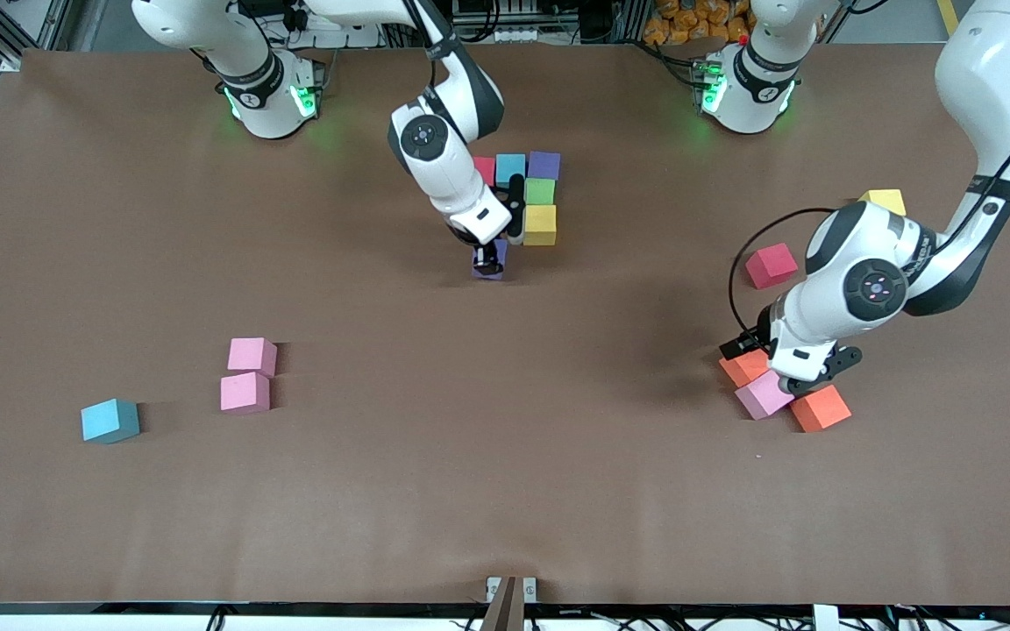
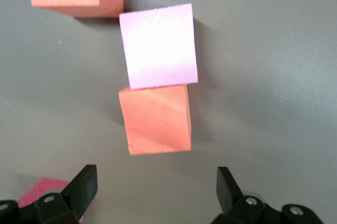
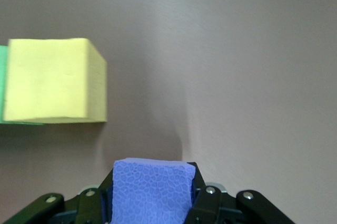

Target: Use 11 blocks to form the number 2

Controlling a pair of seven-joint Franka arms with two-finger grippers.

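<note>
- Right gripper: pinches a purple block low over the table, beside the yellow block; the right wrist view shows the foam clamped between both fingers.
- Number 2, partly built: red, blue, purple row; green and yellow nearer the camera.
- Left gripper: spread wide over a pink block touching an orange one; the gap shows in the front and left wrist views.
- Loose: orange, red, yellow, 2 pink, blue.
</note>
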